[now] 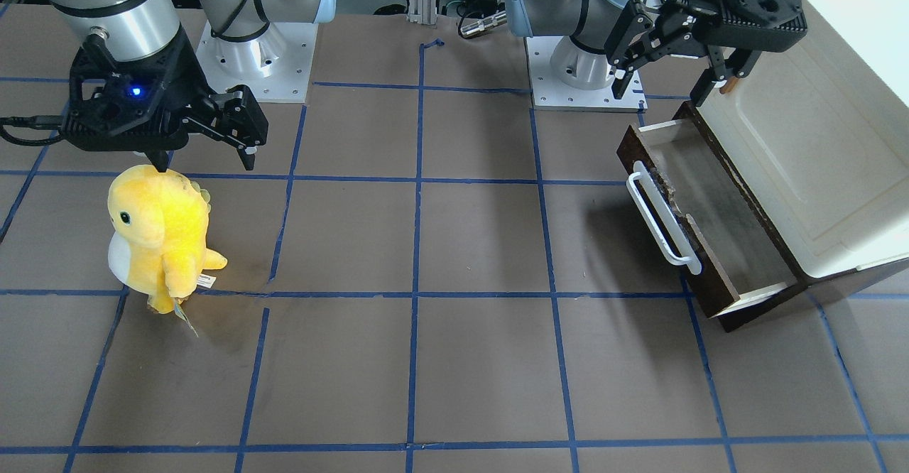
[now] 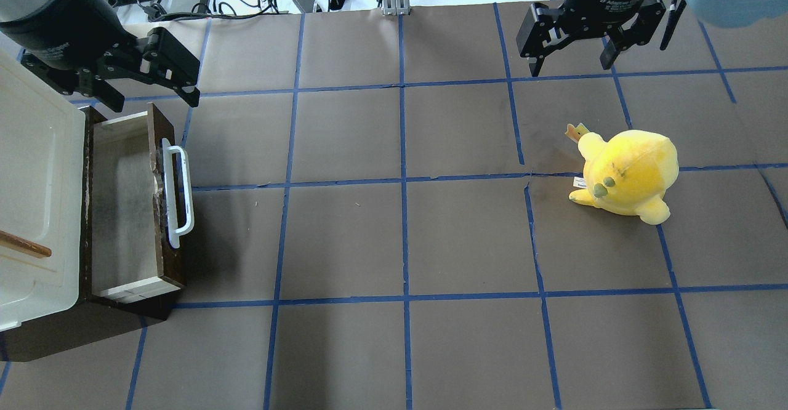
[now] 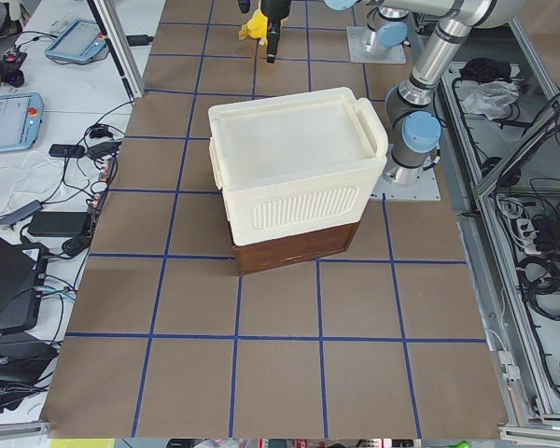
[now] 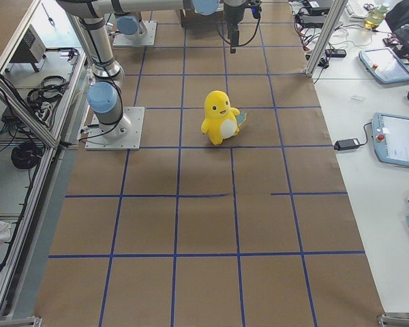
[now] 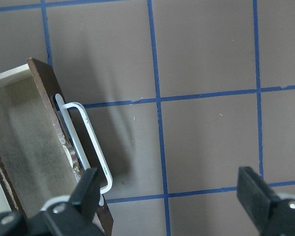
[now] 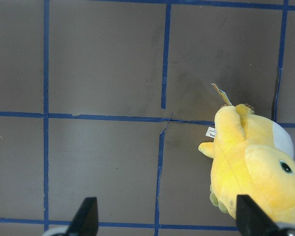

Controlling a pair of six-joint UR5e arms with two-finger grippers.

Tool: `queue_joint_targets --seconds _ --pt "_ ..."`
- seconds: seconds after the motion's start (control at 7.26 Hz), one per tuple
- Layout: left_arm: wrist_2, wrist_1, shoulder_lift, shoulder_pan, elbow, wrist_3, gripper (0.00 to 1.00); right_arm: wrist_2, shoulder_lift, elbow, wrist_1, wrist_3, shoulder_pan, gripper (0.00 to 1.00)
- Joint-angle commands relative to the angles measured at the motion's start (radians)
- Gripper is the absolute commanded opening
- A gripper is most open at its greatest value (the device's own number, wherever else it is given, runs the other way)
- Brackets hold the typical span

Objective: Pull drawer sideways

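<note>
**Drawer standing open, left fingers wide and off the handle**

From the front: shows the drawer well in from the counter edge on the robot's left, sticking out from under a cream box. Puts the left fingers spread wide, up in the air near the drawer's robot-side end, touching nothing. Puts the right fingers wide too, empty, high above the counter and a yellow plush toy, well apart from the drawer.

From overhead: confirms dark brown front, long white bar handle along it, ragged chipped wood behind the bar, pale interior with nothing inside.

From the left end: hides the drawer behind the cream box; shows only the brown casing beneath.

From the right end: too far and small to add anything on the drawer.

From the left wrist: looks down on the handle's end and a front corner, one fingertip seen just beside the bar's end, the other out over bare counter. No grip.

From the right wrist: plush toy and taped grid only.

Judged step: either lining up on the handle or standing clear of it; cannot tell which. If more travel is wanted, calls for dropping the left fingers astride the white bar, closing, then pulling straight away from the box toward the counter's middle, along the slide line so nothing jams. Expect weak wood at the chipped front; grip the bar only.
</note>
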Motion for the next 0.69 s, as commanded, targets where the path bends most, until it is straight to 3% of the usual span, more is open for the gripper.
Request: queue_joint_targets --seconds 0.0,0.55 --pt "0.047 0.001 0.007 -0.001 -0.003 -0.005 1.0 0.0 0.0 0.0 0.0 0.0 0.0 1.0" --pt "0.027 0.006 0.004 -0.001 -0.019 -0.01 1.0 0.0 0.0 0.0 0.0 0.0 0.0 1.0"
